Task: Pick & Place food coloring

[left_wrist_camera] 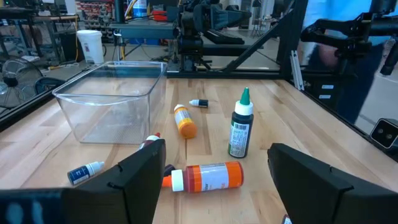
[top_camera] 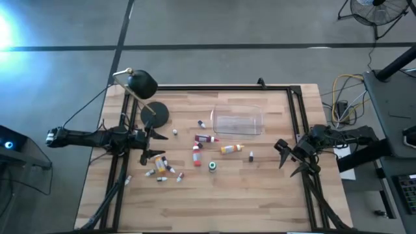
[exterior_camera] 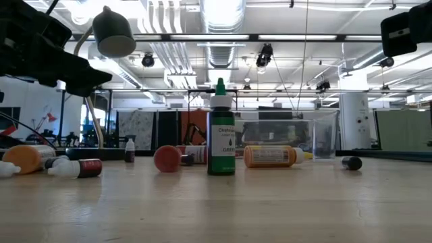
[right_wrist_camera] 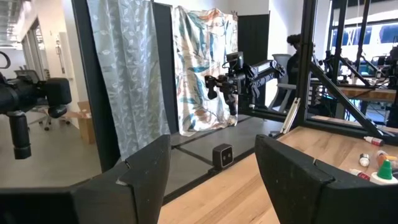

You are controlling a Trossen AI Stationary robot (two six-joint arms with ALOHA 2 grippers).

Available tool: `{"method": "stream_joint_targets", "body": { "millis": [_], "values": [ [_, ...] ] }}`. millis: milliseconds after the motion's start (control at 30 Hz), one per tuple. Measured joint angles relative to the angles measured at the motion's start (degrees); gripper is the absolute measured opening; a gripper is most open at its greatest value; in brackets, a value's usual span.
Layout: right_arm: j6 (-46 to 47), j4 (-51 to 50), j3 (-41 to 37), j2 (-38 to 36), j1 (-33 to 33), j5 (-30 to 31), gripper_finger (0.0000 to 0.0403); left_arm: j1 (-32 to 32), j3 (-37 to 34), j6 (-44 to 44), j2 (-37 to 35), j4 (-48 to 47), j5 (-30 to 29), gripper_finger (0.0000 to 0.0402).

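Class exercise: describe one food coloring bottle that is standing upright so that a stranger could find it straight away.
Start at the clear rectangular plastic tub on the wooden table. Among the scattered small bottles near it stands a dark green dropper bottle with a pointed green cap. It is upright; its neighbours, such as the orange bottle, lie flat.

One table (top_camera: 260, 201) carries the lot. On it: one clear plastic tub (top_camera: 238, 123) and one black desk lamp (top_camera: 144, 86). Food coloring bottles (top_camera: 195, 155) — roughly fifteen, though the smallest in the cluster (top_camera: 161, 169) are hard to separate. One green bottle (exterior_camera: 221, 135) stands upright. Two arms, two end effectors — left (top_camera: 153, 144), right (top_camera: 290, 160).
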Motion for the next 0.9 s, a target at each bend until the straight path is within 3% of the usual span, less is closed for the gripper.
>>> {"method": "stream_joint_targets", "body": {
  "millis": [500,567,700,900],
  "values": [
    [-1.29,0.08,0.0,0.0,0.0,0.17,0.0226,0.0,0.0,0.0,0.0,0.01,0.0,0.0257],
    [-2.6,0.89,0.0,0.04,0.04,2.54,0.0226,0.0,0.0,0.0,-0.02,0.02,0.02,0.0257],
    [17.37,-7.75,0.09,3.12,0.16,15.76,0.0226,-0.01,0.02,0.0,-0.02,0.02,0.0,0.0257],
    [34.18,-4.29,0.17,15.81,0.16,22.79,0.0226,-0.02,0.02,0.0,0.17,0.1,-0.12,0.0257]
  ]
}}
